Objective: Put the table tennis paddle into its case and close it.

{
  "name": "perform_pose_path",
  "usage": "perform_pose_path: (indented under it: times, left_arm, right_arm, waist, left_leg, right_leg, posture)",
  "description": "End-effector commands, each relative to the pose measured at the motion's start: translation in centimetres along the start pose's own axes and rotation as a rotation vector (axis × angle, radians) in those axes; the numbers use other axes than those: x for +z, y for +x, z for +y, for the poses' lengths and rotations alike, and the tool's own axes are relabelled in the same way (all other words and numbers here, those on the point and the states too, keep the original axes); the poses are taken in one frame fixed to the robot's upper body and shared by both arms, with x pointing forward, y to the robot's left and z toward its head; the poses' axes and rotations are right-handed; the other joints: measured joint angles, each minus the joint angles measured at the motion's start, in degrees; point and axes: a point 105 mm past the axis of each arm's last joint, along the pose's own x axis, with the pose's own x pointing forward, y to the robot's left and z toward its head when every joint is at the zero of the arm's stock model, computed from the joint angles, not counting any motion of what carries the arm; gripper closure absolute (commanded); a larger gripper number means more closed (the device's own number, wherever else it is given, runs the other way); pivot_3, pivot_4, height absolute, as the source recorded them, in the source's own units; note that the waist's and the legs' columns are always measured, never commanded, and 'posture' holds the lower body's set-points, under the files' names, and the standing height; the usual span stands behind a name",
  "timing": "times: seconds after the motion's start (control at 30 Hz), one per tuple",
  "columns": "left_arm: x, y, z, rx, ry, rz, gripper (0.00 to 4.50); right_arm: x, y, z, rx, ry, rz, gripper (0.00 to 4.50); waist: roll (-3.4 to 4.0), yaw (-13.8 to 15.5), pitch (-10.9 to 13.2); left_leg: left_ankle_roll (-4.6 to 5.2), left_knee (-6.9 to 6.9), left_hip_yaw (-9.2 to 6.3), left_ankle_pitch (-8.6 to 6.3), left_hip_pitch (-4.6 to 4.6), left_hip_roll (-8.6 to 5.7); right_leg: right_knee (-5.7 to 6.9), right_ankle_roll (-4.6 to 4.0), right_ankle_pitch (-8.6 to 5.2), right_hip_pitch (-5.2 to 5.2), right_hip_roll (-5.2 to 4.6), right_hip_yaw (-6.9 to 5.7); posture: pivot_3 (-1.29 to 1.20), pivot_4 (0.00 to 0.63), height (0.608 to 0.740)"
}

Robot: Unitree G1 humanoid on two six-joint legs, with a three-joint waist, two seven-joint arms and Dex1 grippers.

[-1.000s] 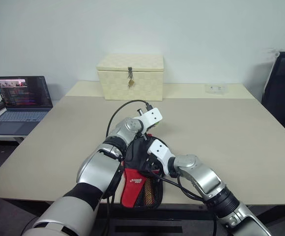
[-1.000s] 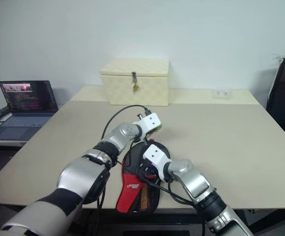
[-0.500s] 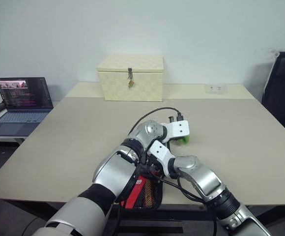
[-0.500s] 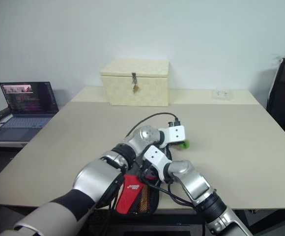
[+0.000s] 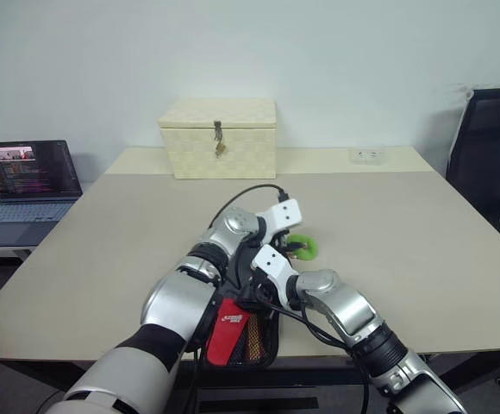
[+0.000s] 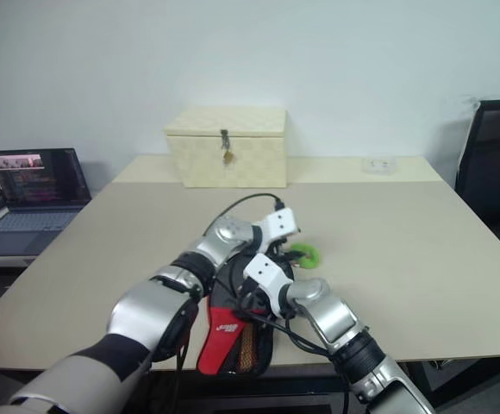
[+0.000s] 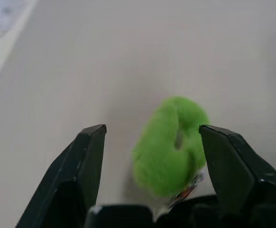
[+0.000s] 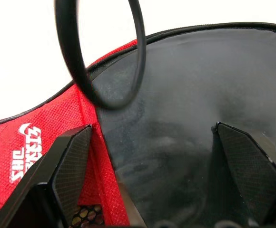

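Observation:
The case (image 5: 231, 328) lies at the table's near edge, its red logo panel (image 8: 28, 147) and mesh pocket (image 5: 259, 341) showing under my arms. My right gripper (image 8: 153, 128) hovers open just above the case's smooth black face (image 8: 176, 104), with nothing between its fingers. A black cable loop (image 8: 76, 61) hangs in front of it. The paddle is hidden; I cannot tell it apart from the black surface. My left gripper (image 7: 152, 130) stands open beyond the case, and a fuzzy green ring (image 7: 169, 147) lies on the table between its fingers (image 7: 88, 152).
The green ring (image 5: 303, 247) rests right of the case's far end. A cream woven box (image 5: 217, 138) with a latch stands at the back. A laptop (image 5: 26, 172) is on a side desk at the left, and a black chair (image 5: 487, 147) at the right.
My left gripper swung right from above the case with the green ring, drew back a little and opened, leaving the ring on the table. The right arm stayed put. The camera has shifted.

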Motion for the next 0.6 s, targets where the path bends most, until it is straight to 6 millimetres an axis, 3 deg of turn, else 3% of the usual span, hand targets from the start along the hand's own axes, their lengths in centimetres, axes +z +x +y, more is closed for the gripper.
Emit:
perform_pose_path:
  times: [0.03,0.27,0.47,0.6]
  left_arm:
    - [2.5,-1.8,2.6,0.067,0.014,-0.109,1.02]
    - [1.2,-5.1,5.1,0.172,-0.119,-0.16,1.02]
    - [-0.9,-5.5,2.8,0.03,-0.252,-0.186,1.02]
    - [-2.0,-5.1,0.6,-0.095,-0.317,-0.184,1.02]
  right_arm:
    - [-1.2,0.3,0.2,0.016,0.095,0.035,0.0]
    - [3.0,-2.2,1.1,0.082,0.152,-0.114,0.0]
    - [5.9,-6.5,1.2,0.134,0.167,-0.218,0.0]
    - [6.1,-9.0,-0.1,0.093,0.142,-0.228,0.0]
  waist:
    - [0.0,0.0,0.0]
    - [0.0,0.1,0.0]
    - [0.0,0.1,0.0]
    - [0.0,0.2,0.0]
  left_leg:
    - [0.0,0.0,0.01,0.0,0.08,0.01]
    - [0.0,-0.02,-0.04,-0.01,0.08,0.03]
    - [0.0,0.01,-0.15,0.0,-0.4,0.0]
    - [0.0,0.01,-0.16,0.0,-0.42,-0.01]
  right_leg:
    - [-0.01,0.0,0.0,0.09,0.0,0.01]
    - [-0.07,0.0,0.0,0.13,-0.01,-0.01]
    - [-0.09,-0.02,0.01,-0.26,-0.04,-0.1]
    - [-0.1,-0.02,0.01,-0.28,-0.04,-0.11]
  posture:
    - [0.0,0.15,0.74]
    - [0.0,0.15,0.74]
    - [0.0,0.15,0.74]
    - [0.0,0.15,0.74]
